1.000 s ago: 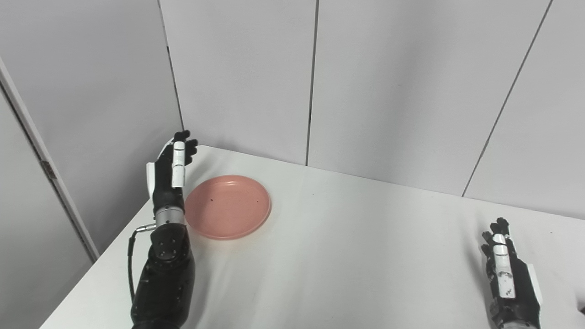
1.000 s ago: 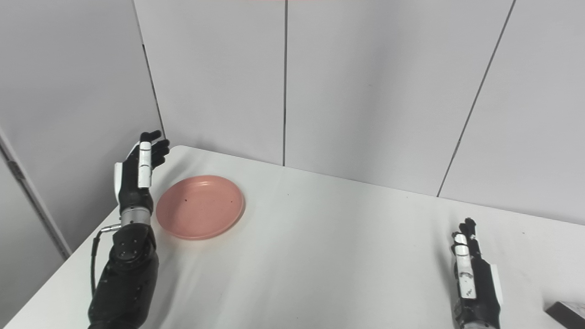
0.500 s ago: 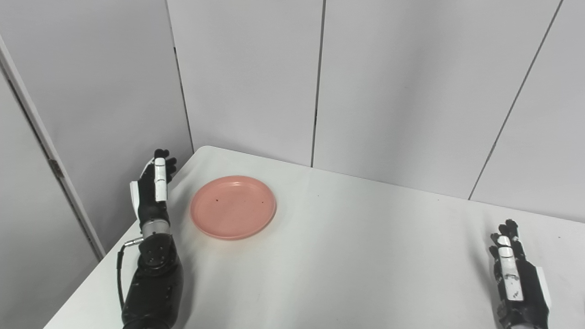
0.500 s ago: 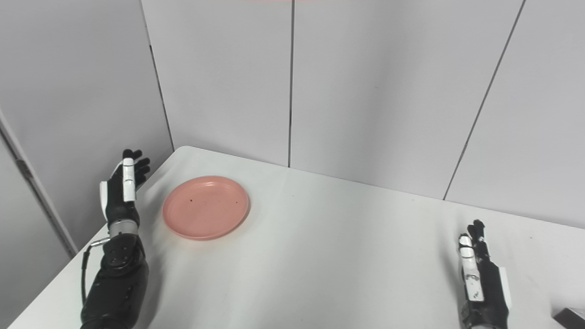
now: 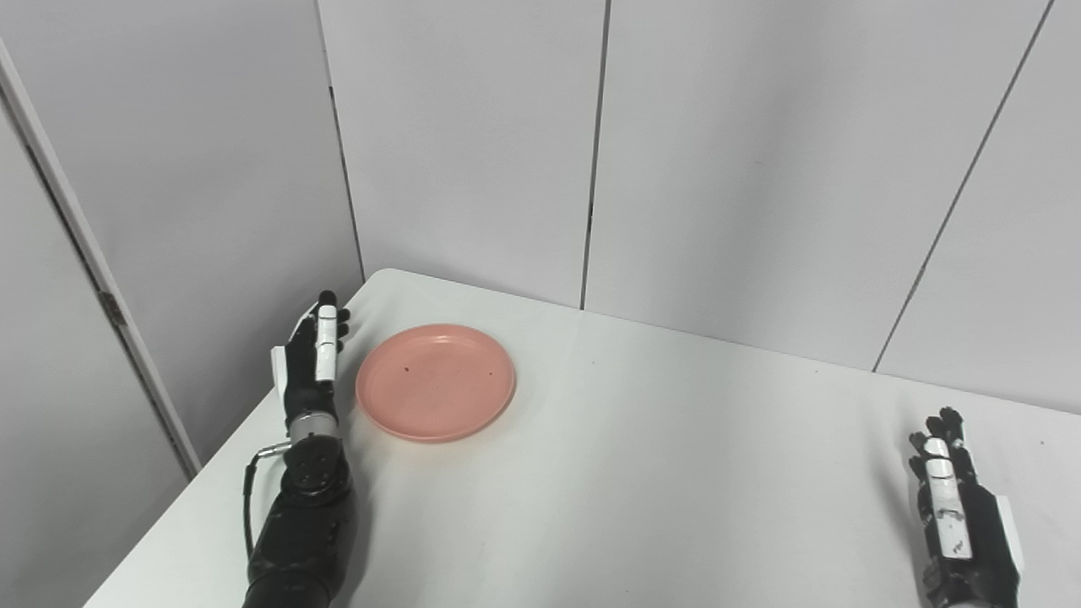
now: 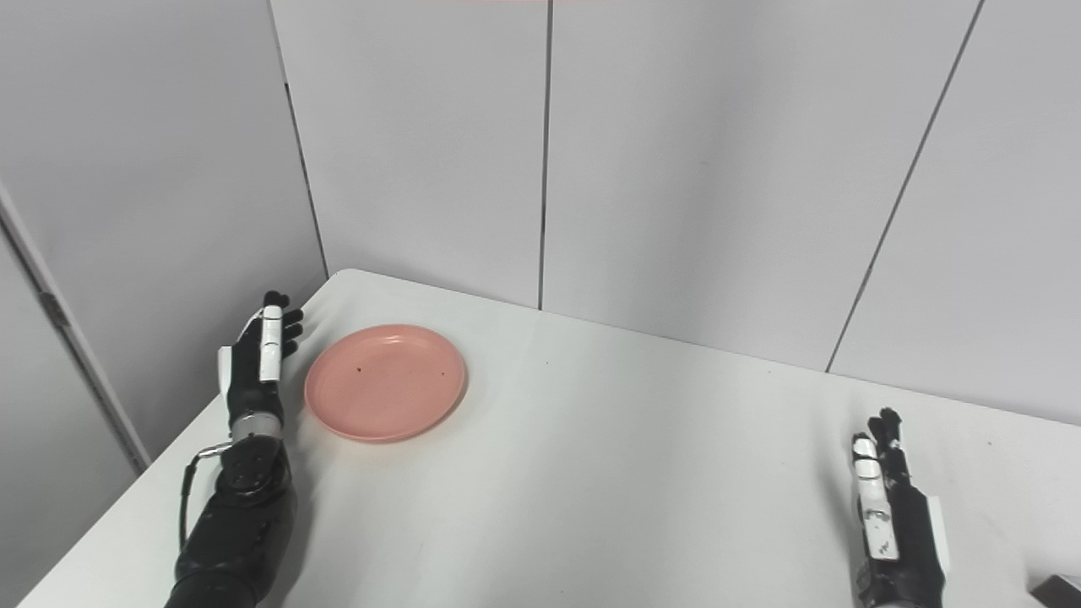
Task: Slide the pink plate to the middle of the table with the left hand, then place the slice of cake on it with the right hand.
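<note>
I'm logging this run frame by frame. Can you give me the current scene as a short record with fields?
plate: pink plate, empty, near the table's far left corner
left hand: left hand open, fingers up, beside the plate's left rim, contact unclear
right hand: right hand open, low at the table's right side
cake: dark object at bottom right edge, mostly cropped
table: white table

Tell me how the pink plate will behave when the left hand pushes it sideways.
The pink plate looks shallow and lies flat, so it should slide rather than tip. The white table looks smooth, so little drag. A push from the left hand off its centre might spin it.
</note>
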